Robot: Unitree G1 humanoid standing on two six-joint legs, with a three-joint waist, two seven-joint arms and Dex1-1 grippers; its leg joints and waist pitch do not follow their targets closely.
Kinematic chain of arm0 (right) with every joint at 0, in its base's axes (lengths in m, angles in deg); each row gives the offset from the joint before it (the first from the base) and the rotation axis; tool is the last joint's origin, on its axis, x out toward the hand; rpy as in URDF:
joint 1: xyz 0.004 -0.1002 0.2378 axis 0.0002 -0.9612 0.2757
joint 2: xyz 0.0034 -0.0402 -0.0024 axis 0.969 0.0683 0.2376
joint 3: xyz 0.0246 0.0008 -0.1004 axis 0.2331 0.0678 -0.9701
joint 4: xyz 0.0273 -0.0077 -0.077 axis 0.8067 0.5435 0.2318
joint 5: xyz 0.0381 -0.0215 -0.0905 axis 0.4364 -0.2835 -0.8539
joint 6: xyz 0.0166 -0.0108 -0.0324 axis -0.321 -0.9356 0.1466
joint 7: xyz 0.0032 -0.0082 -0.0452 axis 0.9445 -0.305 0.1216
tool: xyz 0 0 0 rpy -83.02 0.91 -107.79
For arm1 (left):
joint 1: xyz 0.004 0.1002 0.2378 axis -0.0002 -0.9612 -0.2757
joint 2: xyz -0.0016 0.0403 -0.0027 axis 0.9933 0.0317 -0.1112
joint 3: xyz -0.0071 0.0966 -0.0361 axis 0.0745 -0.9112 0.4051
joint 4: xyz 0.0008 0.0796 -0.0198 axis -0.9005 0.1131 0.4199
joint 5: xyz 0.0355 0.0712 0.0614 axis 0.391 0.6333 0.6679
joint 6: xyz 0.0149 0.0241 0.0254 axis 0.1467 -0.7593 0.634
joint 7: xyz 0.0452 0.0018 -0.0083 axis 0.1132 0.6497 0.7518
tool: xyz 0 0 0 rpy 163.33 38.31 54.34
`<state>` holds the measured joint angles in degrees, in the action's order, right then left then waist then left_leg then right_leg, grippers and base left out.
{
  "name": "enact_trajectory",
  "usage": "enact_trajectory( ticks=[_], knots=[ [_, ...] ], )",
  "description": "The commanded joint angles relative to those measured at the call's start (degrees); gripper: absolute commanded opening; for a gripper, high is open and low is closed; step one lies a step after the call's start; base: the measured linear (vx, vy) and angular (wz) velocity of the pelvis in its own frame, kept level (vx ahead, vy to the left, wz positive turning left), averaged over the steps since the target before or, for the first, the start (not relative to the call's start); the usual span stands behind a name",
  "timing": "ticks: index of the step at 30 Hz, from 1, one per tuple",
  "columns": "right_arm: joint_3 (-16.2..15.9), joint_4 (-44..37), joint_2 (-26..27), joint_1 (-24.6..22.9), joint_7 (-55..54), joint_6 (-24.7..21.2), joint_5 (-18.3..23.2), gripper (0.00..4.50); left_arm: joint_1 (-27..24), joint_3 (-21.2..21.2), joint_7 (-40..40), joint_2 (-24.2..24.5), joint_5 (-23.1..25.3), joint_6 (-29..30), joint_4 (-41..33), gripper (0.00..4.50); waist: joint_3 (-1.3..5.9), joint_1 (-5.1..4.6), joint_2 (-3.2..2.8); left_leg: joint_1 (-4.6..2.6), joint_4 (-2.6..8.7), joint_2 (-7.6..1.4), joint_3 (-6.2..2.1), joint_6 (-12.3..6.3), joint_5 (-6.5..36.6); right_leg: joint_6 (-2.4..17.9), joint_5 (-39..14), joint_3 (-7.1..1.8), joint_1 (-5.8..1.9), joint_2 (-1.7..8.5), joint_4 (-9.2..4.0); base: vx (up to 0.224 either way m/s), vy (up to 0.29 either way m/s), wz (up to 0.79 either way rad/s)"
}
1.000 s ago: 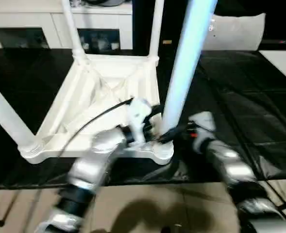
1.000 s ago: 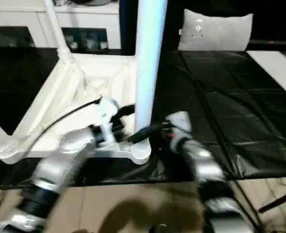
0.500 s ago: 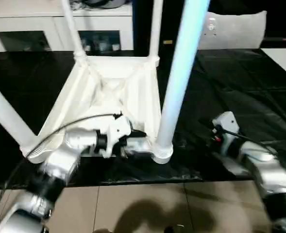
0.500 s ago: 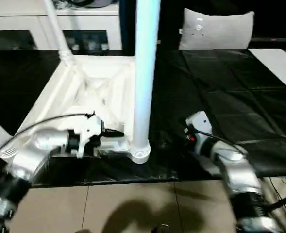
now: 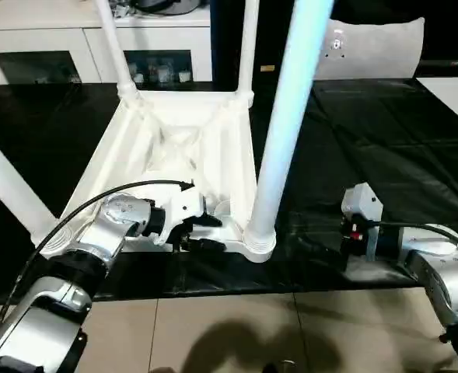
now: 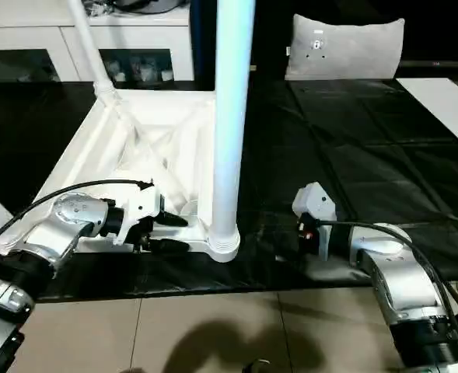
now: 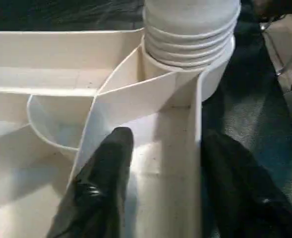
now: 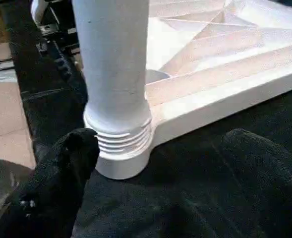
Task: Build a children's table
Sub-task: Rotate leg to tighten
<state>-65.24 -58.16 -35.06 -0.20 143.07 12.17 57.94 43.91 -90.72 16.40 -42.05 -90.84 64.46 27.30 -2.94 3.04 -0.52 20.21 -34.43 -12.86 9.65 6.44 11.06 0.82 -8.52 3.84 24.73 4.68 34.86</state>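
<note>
Right gripper (image 8: 155,163) withdrawn from leg (image 5: 287,132), spread; left gripper (image 7: 160,173) straddling table (image 5: 174,140) rim.

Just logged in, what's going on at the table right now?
The children's table lies upside down on the black cover, with legs standing up from its corner sockets. The left gripper is open, its fingers straddling the rim wall beside the near leg. The right gripper hangs open a little off that leg's threaded base, holding nothing.
</note>
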Motion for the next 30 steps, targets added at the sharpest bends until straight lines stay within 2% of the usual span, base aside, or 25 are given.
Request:
enact_trajectory(
  ticks=[1,2,3,7,10,12,14,15,24,25,30],
  knots=[
    [-0.4,-0.8,-0.5,0.4,1.0,-0.8,0.5,4.5,0.9,-0.1,-0.2,-0.6,1.0,-0.9,1.6,1.95,3.85,0.21,1.25,0.41,3.58,0.96,0.85,-4.05,13.0,5.2,-27.1,-1.29,-3.61,1.63,-5.79,0.0,0.0,0.0],
    [-0.7,-1.0,-0.5,0.5,1.3,-1.0,0.6,4.5,1.2,-0.1,-0.4,-1.0,1.2,-1.5,2.6,1.95,3.83,0.29,1.62,0.45,3.56,1.0,0.87,-4.15,13.0,5.0,-27.4,-1.26,-3.63,1.62,-5.77,0.0,0.0,0.0],
    [-0.8,-1.0,-0.4,0.5,1.3,-1.1,0.6,4.5,1.2,-0.1,-0.4,-1.1,1.2,-1.6,2.8,1.87,3.77,0.51,1.4,0.39,3.6,1.02,0.83,-4.1,12.9,4.5,-28.3,-1.27,-3.56,1.74,-5.89,0.0,0.0,0.0],
    [-1.6,-1.9,-0.5,0.3,1.6,-2.0,0.7,4.5,2.2,0.8,1.1,-2.5,0.9,-3.3,5.9,1.49,3.67,0.83,1.86,0.32,3.58,1.14,0.87,-4.11,13.1,3.2,-30.1,-1.19,-3.4,1.74,-6.17,0.0,0.0,0.0],
    [-1.9,-2.5,-0.4,0.1,1.5,-2.6,0.7,4.5,2.4,0.6,2.7,-2.8,1.1,-3.8,7.1,1.35,3.63,0.79,1.93,0.32,3.66,1.07,0.71,-3.82,13.7,2.3,-32.6,-1.03,-3.36,1.98,-6.38,0.0,0.0,0.0],
    [-2.1,-2.8,-0.4,0.1,1.7,-2.9,0.9,4.5,2.6,0.3,3.0,-2.8,1.7,-4.5,7.9,1.07,3.66,0.69,2.27,0.44,3.69,1.05,0.64,-3.77,13.7,1.7,-32.9,-0.96,-3.36,2.01,-6.43,0.0,0.0,0.0],
    [-2.1,-2.8,-0.4,0.2,1.7,-2.9,0.9,4.5,2.7,0.3,3.2,-2.8,1.8,-4.6,8.3,1.02,3.62,0.65,2.29,0.49,3.77,0.99,0.61,-3.77,13.8,1.7,-32.6,-0.99,-3.35,2.0,-6.41,0.0,0.0,0.0],
    [-2.3,-2.6,-0.3,0.4,1.9,-2.9,0.8,4.5,3.0,0.1,3.7,-2.8,2.1,-4.8,8.8,0.95,3.63,0.65,2.52,0.48,3.74,0.99,0.63,-3.84,13.8,1.6,-32.6,-1.0,-3.3,2.02,-6.4,0.0,0.0,0.0],
    [-3.1,-1.6,0.1,1.7,2.4,-2.7,0.4,4.5,4.3,-1.1,6.4,-2.3,4.8,-6.7,11.4,0.19,3.68,0.45,2.27,0.43,4.0,0.86,0.45,-3.34,15.2,2.3,-31.9,-0.98,-3.36,2.12,-6.43,0.0,0.0,0.0],
    [-3.2,-1.6,0.1,1.7,2.5,-2.7,0.4,4.5,4.4,-1.1,6.5,-2.3,5.0,-7.1,11.7,0.19,3.68,0.41,2.39,0.39,4.01,0.85,0.44,-3.34,15.5,2.3,-32.2,-0.93,-3.36,2.12,-6.5,0.0,0.0,0.0],
    [-3.7,-1.4,0.4,1.9,2.3,-2.3,0.2,4.5,4.5,-1.5,6.7,-2.2,6.3,-8.4,12.1,0.07,3.57,0.37,2.27,0.03,4.23,0.7,0.41,-3.31,16.6,3.2,-32.0,-0.88,-3.37,2.21,-6.65,0.0,0.0,0.0]
  ],
)
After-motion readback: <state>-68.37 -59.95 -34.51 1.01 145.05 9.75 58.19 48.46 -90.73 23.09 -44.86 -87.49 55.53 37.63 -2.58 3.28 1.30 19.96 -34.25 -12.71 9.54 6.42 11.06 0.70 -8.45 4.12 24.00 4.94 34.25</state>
